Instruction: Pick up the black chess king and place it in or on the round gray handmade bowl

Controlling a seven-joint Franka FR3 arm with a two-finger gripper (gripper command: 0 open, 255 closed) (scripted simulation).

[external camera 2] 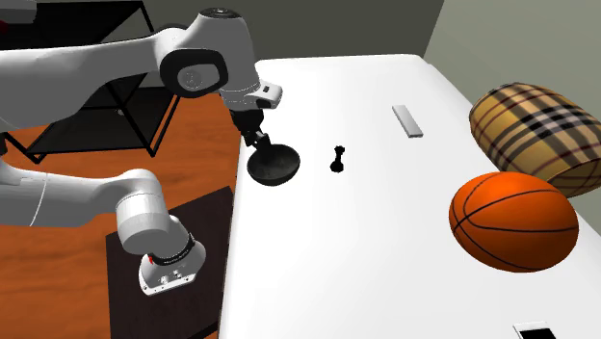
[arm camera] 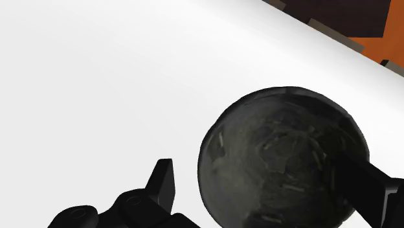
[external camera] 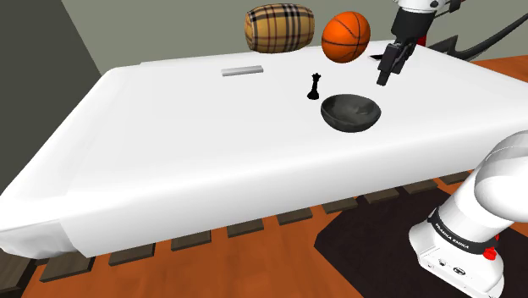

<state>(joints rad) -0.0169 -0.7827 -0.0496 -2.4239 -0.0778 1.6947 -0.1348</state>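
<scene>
The small black chess king (external camera: 315, 86) (external camera 2: 337, 160) stands upright on the white table (external camera: 169, 144). A round dark grey bowl (external camera: 351, 112) (external camera 2: 273, 166) (arm camera: 285, 155) sits just beside it, nearer the arm's stand, and nothing lies inside it. My gripper (external camera: 385, 72) (external camera 2: 260, 143) (arm camera: 259, 178) hangs a little above the bowl's rim on the side away from the king. It is open: one finger (arm camera: 163, 181) shows beside the bowl and the other crosses over its rim, with nothing between them.
An orange basketball (external camera: 346, 36) (external camera 2: 513, 221) and a plaid barrel-shaped cushion (external camera: 278, 28) (external camera 2: 535, 120) lie at the table's far side. A flat grey bar (external camera: 241, 70) (external camera 2: 408, 120) rests beyond the king. A black wire rack (external camera 2: 96, 106) stands on the floor behind the arm.
</scene>
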